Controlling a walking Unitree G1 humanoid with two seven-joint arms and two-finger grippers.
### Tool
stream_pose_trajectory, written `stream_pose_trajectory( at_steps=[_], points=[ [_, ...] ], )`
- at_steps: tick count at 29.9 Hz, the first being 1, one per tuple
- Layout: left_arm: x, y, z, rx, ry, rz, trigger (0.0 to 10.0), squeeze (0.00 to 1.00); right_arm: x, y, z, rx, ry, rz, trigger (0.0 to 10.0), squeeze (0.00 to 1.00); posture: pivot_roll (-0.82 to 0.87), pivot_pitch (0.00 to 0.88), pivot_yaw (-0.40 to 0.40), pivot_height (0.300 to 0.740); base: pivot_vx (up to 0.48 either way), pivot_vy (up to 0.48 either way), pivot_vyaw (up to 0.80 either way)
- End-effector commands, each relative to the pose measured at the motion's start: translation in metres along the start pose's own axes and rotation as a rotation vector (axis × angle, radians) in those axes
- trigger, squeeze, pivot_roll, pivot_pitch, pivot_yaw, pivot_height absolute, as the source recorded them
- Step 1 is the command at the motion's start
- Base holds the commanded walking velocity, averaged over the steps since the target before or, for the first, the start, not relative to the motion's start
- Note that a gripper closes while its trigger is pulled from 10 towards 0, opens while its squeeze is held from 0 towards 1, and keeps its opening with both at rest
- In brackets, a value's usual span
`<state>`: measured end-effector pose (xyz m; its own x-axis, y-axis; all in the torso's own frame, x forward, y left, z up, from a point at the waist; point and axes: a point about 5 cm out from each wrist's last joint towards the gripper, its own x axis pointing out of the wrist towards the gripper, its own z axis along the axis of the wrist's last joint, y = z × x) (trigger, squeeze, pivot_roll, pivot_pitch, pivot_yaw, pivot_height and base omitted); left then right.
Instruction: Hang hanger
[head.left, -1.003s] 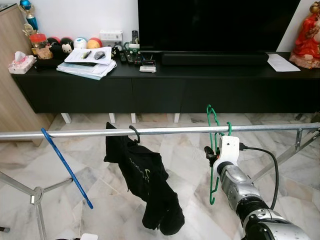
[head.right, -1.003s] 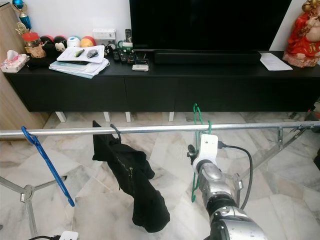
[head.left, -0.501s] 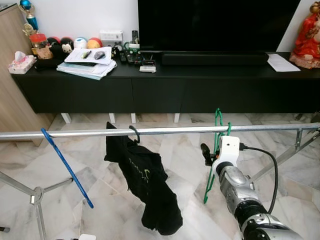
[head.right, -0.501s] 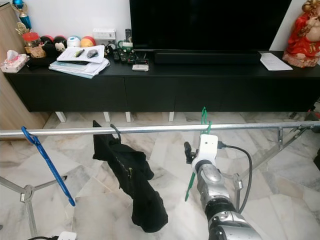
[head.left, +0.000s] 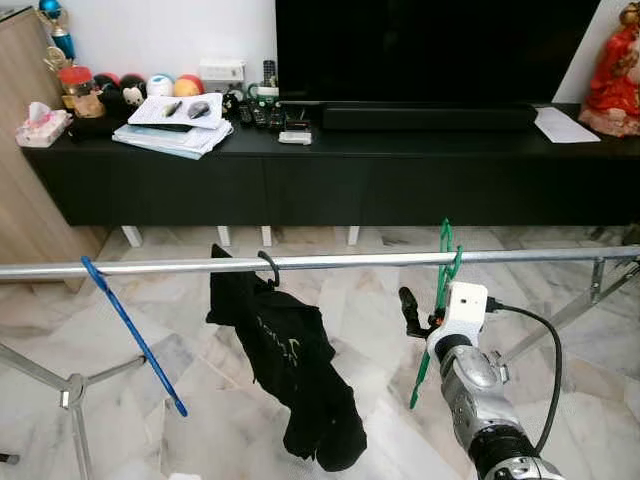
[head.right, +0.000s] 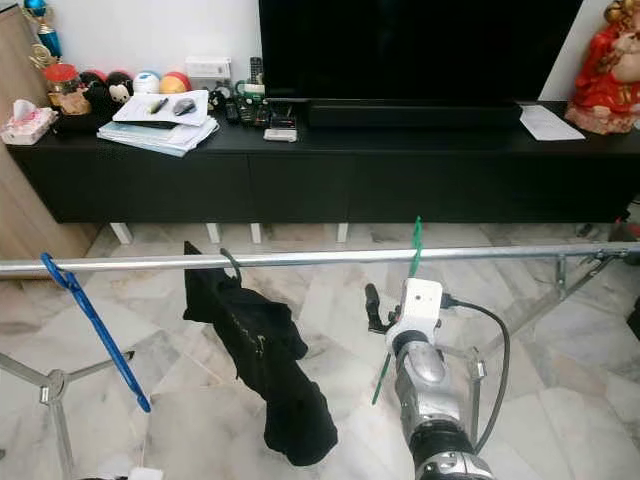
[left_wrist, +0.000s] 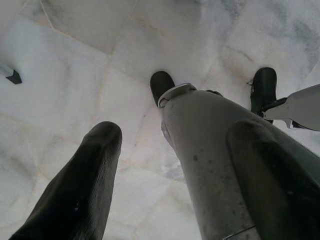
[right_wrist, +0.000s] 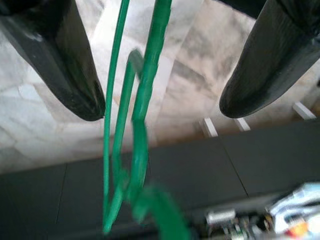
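Observation:
A green hanger (head.left: 437, 300) hangs by its hook over the silver rail (head.left: 330, 262), right of the middle, its body tilted down toward the floor. My right gripper (head.left: 425, 318) sits just below the rail beside it. In the right wrist view the green hanger (right_wrist: 137, 120) runs through the gap between the two black fingers (right_wrist: 65, 60), which stand apart and do not press on it; the right gripper (right_wrist: 160, 107) is open. My left gripper (left_wrist: 175, 135) hangs open over the marble floor next to my own leg.
A blue hanger (head.left: 130, 335) hangs at the rail's left end. A black garment (head.left: 290, 365) hangs near the middle. The rack's legs (head.left: 70, 390) spread on the marble floor. Behind stands a black TV console (head.left: 300, 180) with papers, a TV and a red figurine (head.left: 612, 70).
The green hanger has turned a little, and my right gripper has stayed nearly in place. The hanger's hook is still at the rail.

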<state>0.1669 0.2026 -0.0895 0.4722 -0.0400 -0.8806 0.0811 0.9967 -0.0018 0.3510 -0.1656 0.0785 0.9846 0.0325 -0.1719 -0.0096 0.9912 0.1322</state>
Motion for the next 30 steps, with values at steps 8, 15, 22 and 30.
stream_pose_trajectory(
  at_steps=[8, 15, 22, 30],
  points=[
    [-0.003, 0.010, -0.012, 0.024, 0.037, 0.013, 10.0, 0.00, -0.014, -0.001, 0.003, 0.034, -0.121, 0.003, 10.0, 1.00, -0.05, 0.090, -0.006, 0.740, 0.000, 0.000, 0.00],
    [-0.003, 0.009, -0.009, 0.027, 0.033, 0.011, 10.0, 0.00, -0.028, -0.006, 0.006, 0.034, -0.216, -0.013, 10.0, 1.00, -0.05, 0.092, -0.007, 0.740, 0.000, 0.000, 0.00],
    [-0.001, 0.005, -0.004, 0.030, 0.027, 0.005, 10.0, 0.00, -0.045, -0.006, 0.012, 0.012, -0.315, -0.008, 10.0, 1.00, -0.06, 0.092, -0.010, 0.740, 0.000, 0.000, 0.00],
    [0.001, -0.001, 0.002, 0.030, 0.019, 0.000, 10.0, 0.00, -0.062, -0.036, -0.008, 0.090, -0.255, -0.268, 10.0, 1.00, -0.06, 0.090, -0.014, 0.740, 0.000, 0.000, 0.00]
  ],
)
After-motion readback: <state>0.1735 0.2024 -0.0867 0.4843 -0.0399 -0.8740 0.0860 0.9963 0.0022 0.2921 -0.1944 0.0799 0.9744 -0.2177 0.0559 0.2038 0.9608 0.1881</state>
